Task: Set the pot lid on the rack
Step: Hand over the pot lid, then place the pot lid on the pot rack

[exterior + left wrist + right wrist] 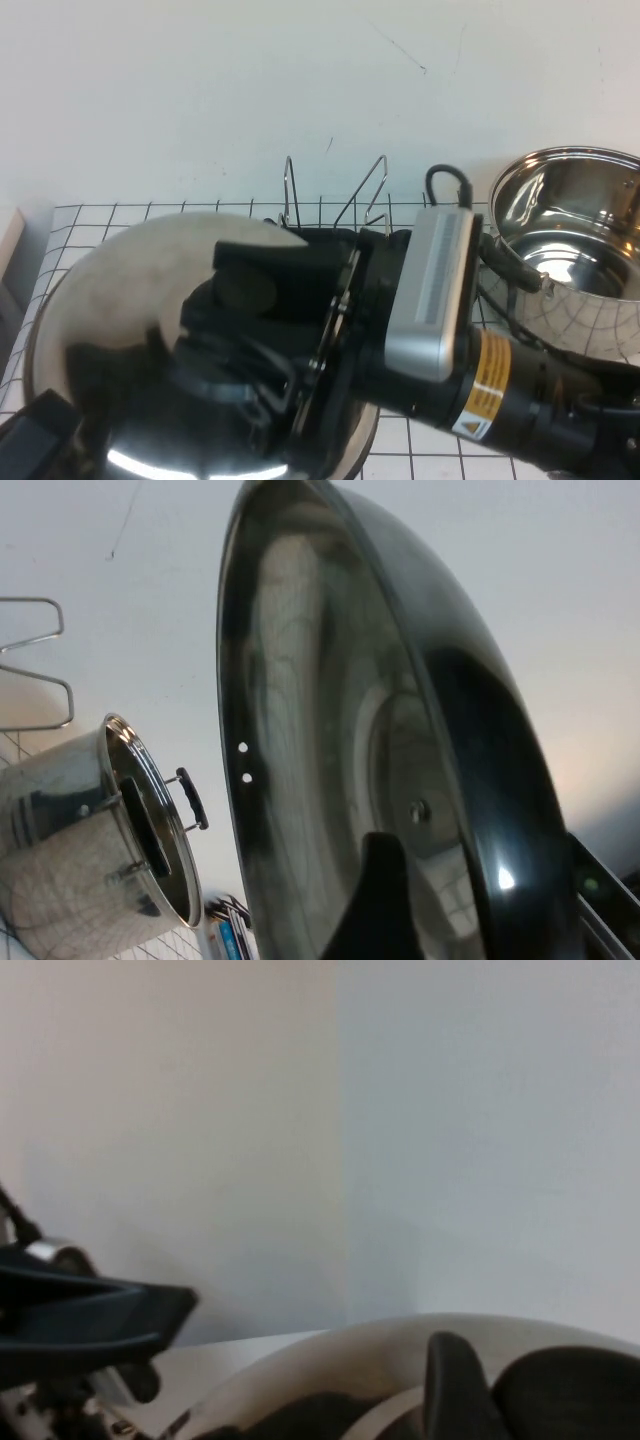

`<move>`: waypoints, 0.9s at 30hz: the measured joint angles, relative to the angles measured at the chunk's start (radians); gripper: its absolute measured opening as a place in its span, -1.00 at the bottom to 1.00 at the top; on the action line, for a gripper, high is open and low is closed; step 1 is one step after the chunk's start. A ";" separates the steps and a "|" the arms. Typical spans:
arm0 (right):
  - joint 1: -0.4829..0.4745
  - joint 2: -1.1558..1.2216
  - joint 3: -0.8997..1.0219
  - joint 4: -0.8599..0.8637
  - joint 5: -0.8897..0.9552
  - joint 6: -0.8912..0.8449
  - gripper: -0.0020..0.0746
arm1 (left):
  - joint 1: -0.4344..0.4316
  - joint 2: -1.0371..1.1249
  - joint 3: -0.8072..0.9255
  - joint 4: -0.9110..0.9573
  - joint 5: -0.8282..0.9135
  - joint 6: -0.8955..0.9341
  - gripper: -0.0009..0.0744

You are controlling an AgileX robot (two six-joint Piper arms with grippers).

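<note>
We count one lid (130, 280), one pot (570, 230), one rack (372, 176) and two arms.

The lid is in the air, not on the rack. It stands close to the high camera, on the left and low in that view, and it hides much of the desk (200, 100). It is tilted, with its domed side and black knob (240, 288) toward the camera.

Of the rack, only two wire loops are clear to us. They rise behind the lid's far edge and behind the right arm, near the middle of the desk. The pot stands upright and open at the far right, well apart from the lid, on a white mat (430, 450) with a black grid.

The left gripper (485, 910) is at the lid's rim. One finger (375, 900) lies against the shiny underside and a dark part sits on the outer side, so its jaws are open around the lid.

The right arm enters from the lower right and stretches to the left, with a silver box on its wrist. The right gripper (262, 305) is at the knob. Its jaws are apart.
</note>
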 joint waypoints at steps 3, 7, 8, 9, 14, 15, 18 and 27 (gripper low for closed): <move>0.019 0.000 0.000 -0.042 0.000 0.002 -0.06 | 0.000 0.000 0.000 0.000 0.004 0.019 0.43; 0.026 0.000 0.000 -0.058 -0.002 0.002 -0.06 | 0.000 0.000 0.000 0.000 0.004 0.023 0.23; 0.026 0.000 0.000 -0.056 -0.002 0.004 -0.06 | 0.000 0.000 0.000 0.000 0.004 0.023 0.11; 0.026 0.000 0.000 -0.053 -0.002 0.010 -0.06 | 0.000 0.000 0.000 0.000 0.004 0.025 -0.04; 0.026 0.001 0.000 -0.049 0.000 0.058 -0.06 | 0.000 0.000 -0.002 -0.033 -0.014 0.022 -0.55; 0.026 0.001 0.000 -0.048 0.000 0.072 -0.06 | 0.000 0.000 -0.002 -0.036 -0.014 0.022 -0.55; 0.026 0.001 0.000 -0.036 0.006 0.113 0.05 | 0.000 0.000 -0.002 -0.041 -0.022 0.024 -0.62; 0.026 -0.011 -0.006 0.146 -0.015 0.139 0.83 | 0.000 0.004 -0.013 -0.163 0.062 0.190 -0.92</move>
